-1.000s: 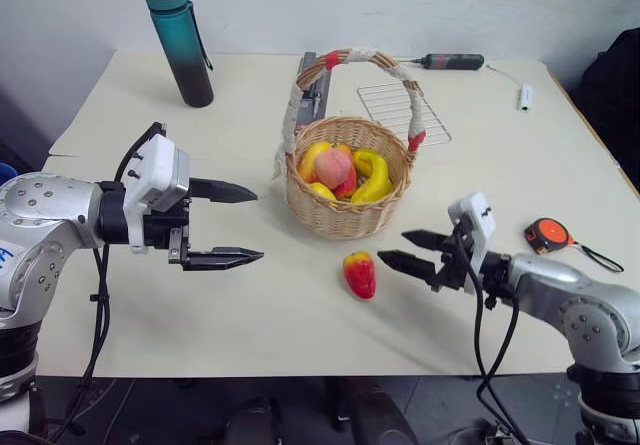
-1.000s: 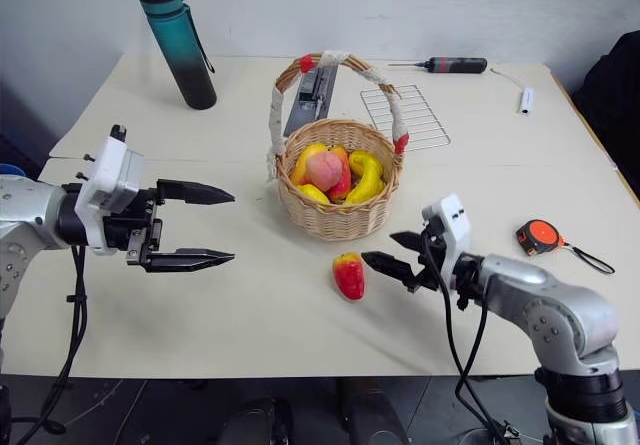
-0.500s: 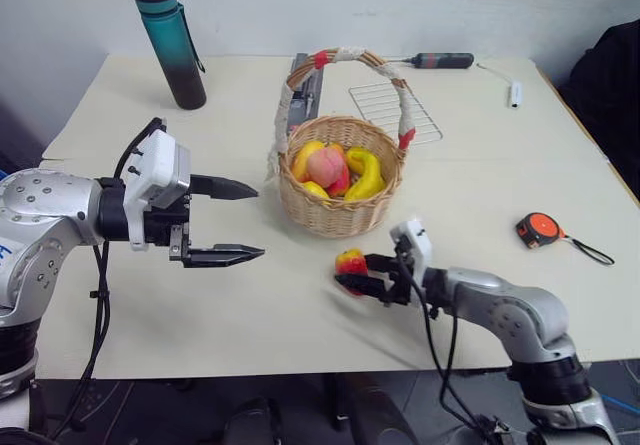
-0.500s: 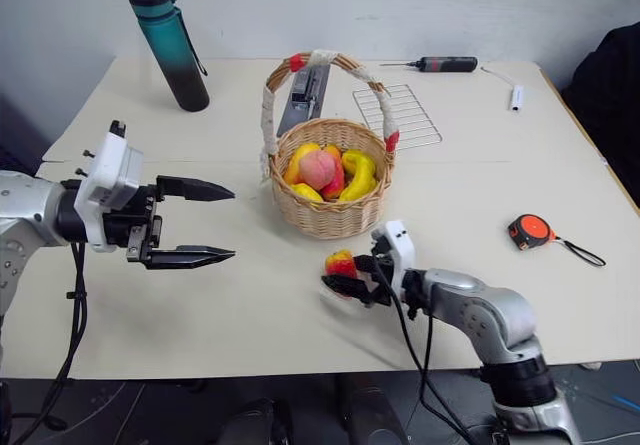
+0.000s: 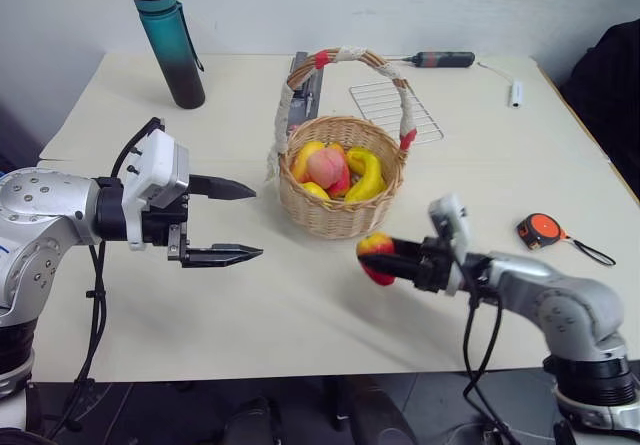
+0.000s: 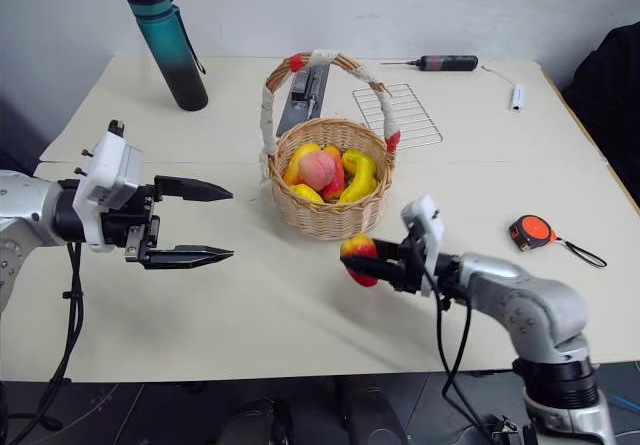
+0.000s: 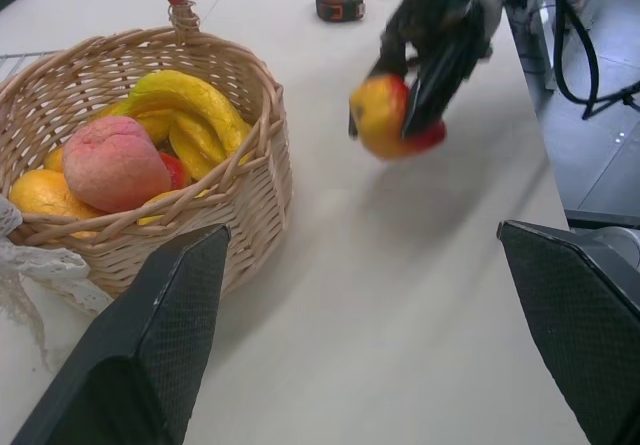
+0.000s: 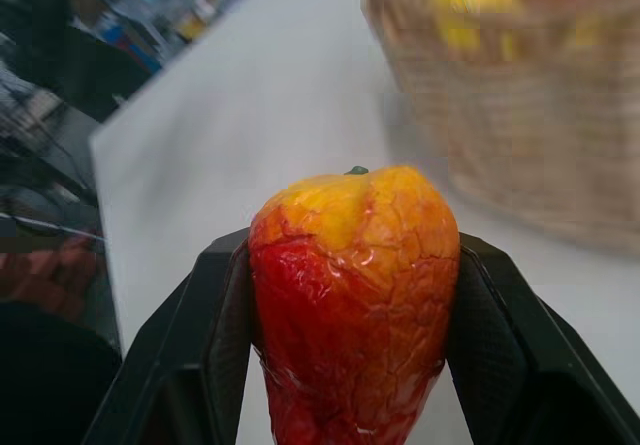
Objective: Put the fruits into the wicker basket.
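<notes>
Table (image 5: pixel 130 115) first, since it's the biggest thing going: pale top, with the wicker basket (image 5: pixel 345 215) sitting about mid-table, its cloth-wrapped handle arching over it. Inside there's already a pile of fruit, including the pink peach (image 5: pixel 328 167) and some yellow pieces beside it.

Now the bit that matters. The right gripper (image 5: pixel 392 262) is clamped on the red-and-yellow mango-like fruit (image 5: pixel 376 256), one black finger on each side, and the fruit is up off the table, just in front of the basket's near wall and toward its right side. From the head views the fruit looks lower than the rim, or about level with it at best, so my guess is the next move needs lift first, then a push away from the robot and a little left to get over the opening. The handle runs left to right over the middle, so coming in from the front should miss it.

In the right wrist view the fruit's long axis runs across the fingers, with the yellow stem end pointing up.

The left gripper (image 5: pixel 232 222) hangs wide open with nothing in it, well off to the basket's left. Right arm is clearly the nearer one.
</notes>
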Controlling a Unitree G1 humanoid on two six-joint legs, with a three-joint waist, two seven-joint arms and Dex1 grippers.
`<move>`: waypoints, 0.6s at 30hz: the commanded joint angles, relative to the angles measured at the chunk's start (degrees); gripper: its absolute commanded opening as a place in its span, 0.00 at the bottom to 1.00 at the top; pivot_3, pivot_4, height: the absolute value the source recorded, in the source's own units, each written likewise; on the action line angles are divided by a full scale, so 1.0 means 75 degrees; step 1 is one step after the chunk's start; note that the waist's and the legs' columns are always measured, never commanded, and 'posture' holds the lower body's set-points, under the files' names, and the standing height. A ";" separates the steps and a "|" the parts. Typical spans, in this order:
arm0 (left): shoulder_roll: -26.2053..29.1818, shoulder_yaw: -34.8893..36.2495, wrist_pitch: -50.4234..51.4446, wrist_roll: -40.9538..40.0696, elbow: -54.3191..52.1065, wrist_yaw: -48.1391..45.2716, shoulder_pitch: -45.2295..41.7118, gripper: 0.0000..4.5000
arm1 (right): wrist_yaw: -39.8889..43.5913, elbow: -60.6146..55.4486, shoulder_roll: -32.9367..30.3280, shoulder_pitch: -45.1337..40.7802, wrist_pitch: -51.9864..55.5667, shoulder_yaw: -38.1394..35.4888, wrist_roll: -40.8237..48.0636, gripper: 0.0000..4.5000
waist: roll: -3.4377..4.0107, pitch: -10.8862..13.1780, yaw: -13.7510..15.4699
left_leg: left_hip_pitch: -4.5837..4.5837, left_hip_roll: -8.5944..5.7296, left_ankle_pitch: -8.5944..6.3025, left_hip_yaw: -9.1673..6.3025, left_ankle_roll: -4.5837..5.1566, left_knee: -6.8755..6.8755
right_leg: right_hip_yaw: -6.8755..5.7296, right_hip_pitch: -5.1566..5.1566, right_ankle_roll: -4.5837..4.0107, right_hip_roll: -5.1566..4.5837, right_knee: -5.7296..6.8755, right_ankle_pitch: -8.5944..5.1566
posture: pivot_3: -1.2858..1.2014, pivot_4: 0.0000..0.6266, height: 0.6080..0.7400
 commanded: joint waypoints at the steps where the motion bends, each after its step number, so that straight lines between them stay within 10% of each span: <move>1: -0.0107 0.0081 -0.0160 -0.0029 0.0035 0.0157 -0.0307 1.00 | -0.0468 -0.0028 0.0037 -0.1265 -0.0167 -0.0184 0.0028 0.49 | 0.0003 0.0002 -0.0038 | 0.0000 -0.0001 0.0001 0.0001 0.0001 0.0000 | 0.0001 0.0000 0.0000 0.0000 0.0000 0.0000 | 0.52 0.24 1.00; 5: -0.0262 -0.0054 -0.0184 0.0054 0.0173 0.0278 -0.0507 1.00 | -0.1733 0.1361 0.0559 -0.2760 -0.0960 0.1039 -0.2213 0.49 | -0.0004 -0.0003 -0.0072 | 0.0008 -0.0004 0.0008 0.0003 0.0020 0.0001 | 0.0008 0.0004 -0.0012 0.0000 -0.0005 0.0014 | 0.52 0.24 1.00; 12: -0.0385 -0.0076 -0.0133 0.0007 0.0074 0.0428 -0.0498 1.00 | -0.1992 0.2434 0.1798 -0.3663 -0.1335 0.1199 -0.2751 0.49 | 0.0003 0.0002 -0.0044 | -0.0012 -0.0001 0.0024 -0.0001 -0.0009 -0.0013 | 0.0002 -0.0023 -0.0017 0.0000 0.0010 0.0014 | 0.52 0.24 1.00; 18: -0.0347 0.0028 -0.0113 -0.0033 0.0059 0.0474 -0.0421 1.00 | -0.1757 0.1880 0.1570 -0.3198 -0.1186 0.1424 -0.3120 0.95 | 0.0003 0.0002 -0.0015 | -0.0029 0.0014 -0.0005 -0.0002 -0.0013 -0.0018 | -0.0018 -0.0027 -0.0014 -0.0001 -0.0022 0.0001 | 0.52 0.24 1.00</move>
